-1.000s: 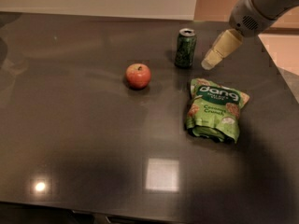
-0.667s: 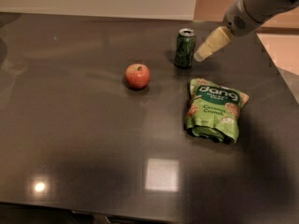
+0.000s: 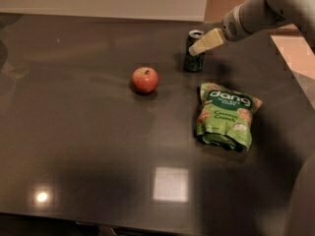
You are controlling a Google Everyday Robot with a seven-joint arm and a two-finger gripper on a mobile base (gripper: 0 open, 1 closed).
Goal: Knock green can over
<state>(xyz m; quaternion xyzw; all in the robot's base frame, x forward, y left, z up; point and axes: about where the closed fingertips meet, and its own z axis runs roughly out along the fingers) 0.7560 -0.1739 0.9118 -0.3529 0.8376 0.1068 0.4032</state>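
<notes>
The green can (image 3: 193, 57) stands upright on the dark table (image 3: 88, 141) at the back, right of the middle. It is dark green with a silver top rim. My gripper (image 3: 195, 49) comes in from the upper right on a grey arm. Its cream fingertips overlap the can's upper right side, at or just in front of it.
A red apple (image 3: 145, 79) sits left of the can. A flat green "dang" snack bag (image 3: 226, 115) lies in front of the can, to the right. The table's right edge (image 3: 295, 82) runs close behind the arm.
My gripper has moved left and down, from beside the can's right side to over its upper part. The can still stands upright in the same place.
</notes>
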